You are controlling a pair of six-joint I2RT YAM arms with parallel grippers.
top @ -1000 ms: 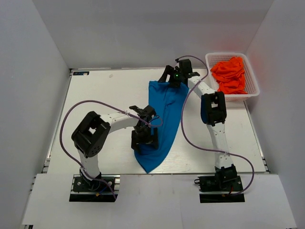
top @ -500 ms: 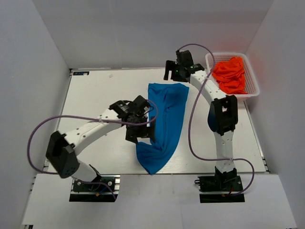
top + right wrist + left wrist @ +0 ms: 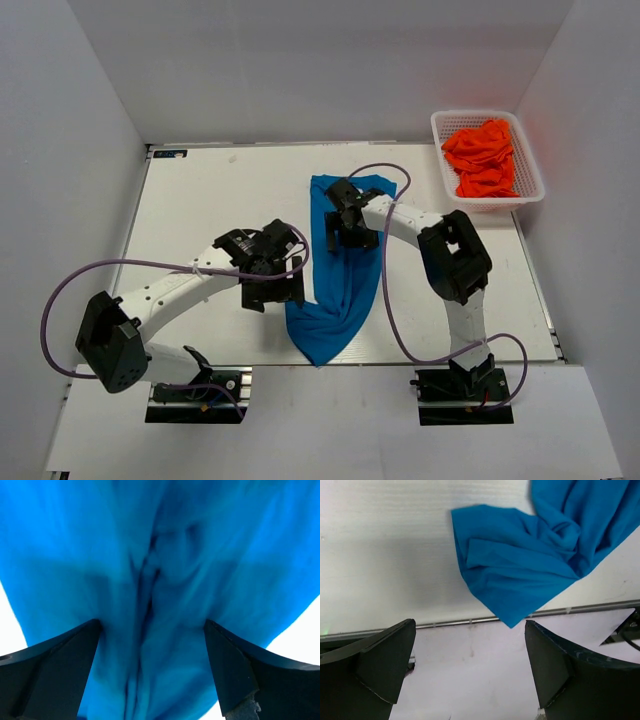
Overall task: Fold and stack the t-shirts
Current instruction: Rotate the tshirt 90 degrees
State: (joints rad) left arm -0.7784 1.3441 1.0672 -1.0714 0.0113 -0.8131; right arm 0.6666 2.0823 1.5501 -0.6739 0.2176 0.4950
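Observation:
A bright blue t-shirt (image 3: 345, 275) lies crumpled in a long strip down the middle of the table, its near corner (image 3: 512, 570) bunched by the front edge. Orange-red t-shirts (image 3: 482, 157) are heaped in the white mesh basket (image 3: 527, 190) at the back right. My left gripper (image 3: 273, 291) hangs open just left of the blue shirt's lower part, with nothing between its fingers (image 3: 380, 665). My right gripper (image 3: 345, 228) is open low over the shirt's upper half; blue fabric (image 3: 160, 580) fills its view, and the fingers (image 3: 235, 665) stand wide apart.
The table's front edge rail (image 3: 445, 623) runs just below the shirt's near corner. White walls close in the table on the left, back and right. Purple cables (image 3: 390, 300) loop from both arms over the surface.
My right gripper has come from the back edge near the basket down over the shirt's upper half. My left gripper has shifted left, off the shirt's lower part.

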